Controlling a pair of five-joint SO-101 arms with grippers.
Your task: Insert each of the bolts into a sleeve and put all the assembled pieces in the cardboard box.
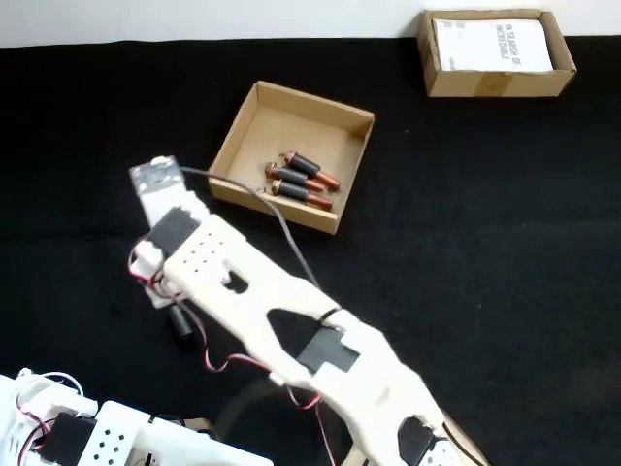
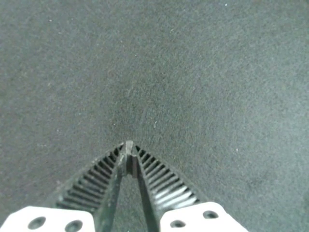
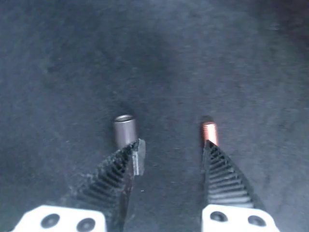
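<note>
My right gripper (image 3: 173, 147) is open, low over the black cloth. A dark sleeve (image 3: 124, 129) lies just past one fingertip, and a copper bolt (image 3: 209, 133) just past the other; neither is between the fingers. Both are partly hidden behind the tips. In the high view the right arm (image 1: 223, 277) stretches from the front right to the left of the cardboard box (image 1: 291, 102), which holds three assembled pieces (image 1: 303, 180). A small dark cylinder (image 1: 180, 321) lies under the arm's wrist. My left gripper (image 2: 128, 147) is shut on nothing, over bare cloth.
A second cardboard box (image 1: 495, 83) holding a white sheet stands at the far right corner. The left arm's wrist and forearm show at the front left edge. A grey cable (image 1: 281, 228) runs from the right wrist along the arm past the box's front wall.
</note>
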